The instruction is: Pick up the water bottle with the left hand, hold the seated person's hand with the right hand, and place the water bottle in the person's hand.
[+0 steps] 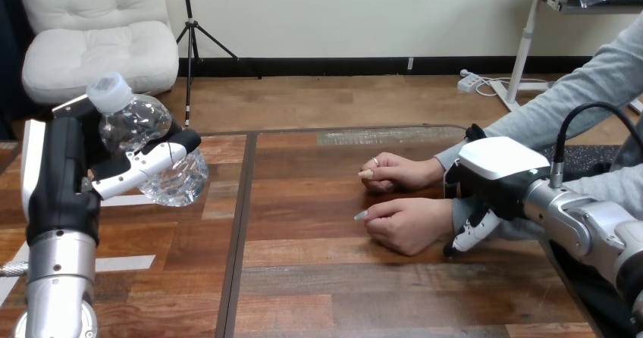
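Note:
My left hand (64,179) is raised at the left of the head view, its fingers (148,165) and thumb curled round a clear, crumpled water bottle (140,126) with a pale cap. The bottle is tilted, cap up and to the left, above the table. At the right, the person's two hands rest on the wooden table (341,292), loosely closed: the far hand (396,173) and the near hand (406,224). My right hand (497,175) lies over the near hand's grey-sleeved wrist, with its fingers (472,233) curling down the wrist's near side.
A dark seam (241,232) runs front to back through the table, left of the middle. White tape strips (125,263) lie on the left part. The person's grey-sleeved arms (576,95) come in from the upper right.

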Robot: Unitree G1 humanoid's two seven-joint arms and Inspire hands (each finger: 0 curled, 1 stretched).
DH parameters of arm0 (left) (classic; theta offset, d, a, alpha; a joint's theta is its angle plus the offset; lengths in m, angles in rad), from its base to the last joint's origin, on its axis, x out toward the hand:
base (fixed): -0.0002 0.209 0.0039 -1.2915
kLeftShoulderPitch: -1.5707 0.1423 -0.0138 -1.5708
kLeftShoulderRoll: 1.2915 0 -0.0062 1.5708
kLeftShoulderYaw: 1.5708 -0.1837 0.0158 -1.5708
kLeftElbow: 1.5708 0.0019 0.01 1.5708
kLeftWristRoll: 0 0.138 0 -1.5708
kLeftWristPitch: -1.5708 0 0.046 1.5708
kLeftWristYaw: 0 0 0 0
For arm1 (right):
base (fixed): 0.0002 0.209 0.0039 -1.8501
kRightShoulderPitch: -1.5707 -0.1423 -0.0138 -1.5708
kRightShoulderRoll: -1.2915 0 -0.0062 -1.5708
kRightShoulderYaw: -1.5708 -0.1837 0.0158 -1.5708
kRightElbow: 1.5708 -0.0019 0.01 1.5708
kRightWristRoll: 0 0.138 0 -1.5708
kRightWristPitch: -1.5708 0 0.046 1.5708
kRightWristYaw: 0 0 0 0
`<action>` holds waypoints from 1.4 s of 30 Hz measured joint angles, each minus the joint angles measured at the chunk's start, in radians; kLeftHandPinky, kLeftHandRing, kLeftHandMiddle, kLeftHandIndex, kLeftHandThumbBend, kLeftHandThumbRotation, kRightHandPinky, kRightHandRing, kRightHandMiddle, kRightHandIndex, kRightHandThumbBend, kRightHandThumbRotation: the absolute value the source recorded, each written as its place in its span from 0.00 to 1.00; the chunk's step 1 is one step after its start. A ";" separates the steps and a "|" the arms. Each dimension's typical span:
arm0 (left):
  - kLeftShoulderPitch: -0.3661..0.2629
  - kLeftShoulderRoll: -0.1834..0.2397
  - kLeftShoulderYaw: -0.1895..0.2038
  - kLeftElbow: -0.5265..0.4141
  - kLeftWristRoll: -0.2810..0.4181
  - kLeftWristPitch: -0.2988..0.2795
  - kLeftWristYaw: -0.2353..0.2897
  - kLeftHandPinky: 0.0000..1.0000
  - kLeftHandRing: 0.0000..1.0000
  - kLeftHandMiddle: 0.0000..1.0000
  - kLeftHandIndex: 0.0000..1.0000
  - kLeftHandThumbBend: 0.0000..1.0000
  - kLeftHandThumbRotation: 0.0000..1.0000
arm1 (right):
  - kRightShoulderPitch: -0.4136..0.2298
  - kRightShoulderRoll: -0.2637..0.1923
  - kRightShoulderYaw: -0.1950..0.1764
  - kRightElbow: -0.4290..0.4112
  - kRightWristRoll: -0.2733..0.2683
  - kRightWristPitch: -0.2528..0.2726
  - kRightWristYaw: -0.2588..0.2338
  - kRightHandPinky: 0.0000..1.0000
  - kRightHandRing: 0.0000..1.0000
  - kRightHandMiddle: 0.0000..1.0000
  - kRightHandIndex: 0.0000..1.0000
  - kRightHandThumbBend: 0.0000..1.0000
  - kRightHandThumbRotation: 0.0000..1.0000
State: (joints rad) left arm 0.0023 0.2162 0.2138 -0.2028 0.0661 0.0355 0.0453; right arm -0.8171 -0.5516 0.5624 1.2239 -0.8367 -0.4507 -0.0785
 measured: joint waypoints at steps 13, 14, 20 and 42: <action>0.003 -0.001 0.001 0.000 -0.009 0.000 0.001 0.28 0.34 0.39 0.40 0.73 0.00 | -0.001 0.004 0.014 0.000 0.002 0.009 0.053 0.40 0.46 0.51 0.53 1.00 0.32; 0.003 -0.001 0.001 0.000 -0.009 0.000 0.001 0.28 0.34 0.39 0.40 0.73 0.00 | -0.002 0.004 0.014 0.000 0.003 0.010 0.057 0.40 0.46 0.51 0.54 1.00 0.32; 0.006 -0.001 0.002 0.000 -0.011 -0.004 0.001 0.27 0.34 0.39 0.40 0.73 0.00 | -0.009 0.004 0.014 0.000 0.009 0.020 0.090 0.41 0.47 0.53 0.55 1.00 0.31; 0.009 -0.001 0.011 -0.001 -0.020 -0.034 0.001 0.27 0.33 0.39 0.40 0.71 0.00 | -0.018 0.005 0.014 0.000 0.014 0.060 0.156 0.40 0.51 0.57 0.58 1.00 0.27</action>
State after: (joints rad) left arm 0.0116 0.2150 0.2252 -0.2039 0.0460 0.0012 0.0460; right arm -0.8348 -0.5463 0.5766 1.2238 -0.8229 -0.3909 0.0778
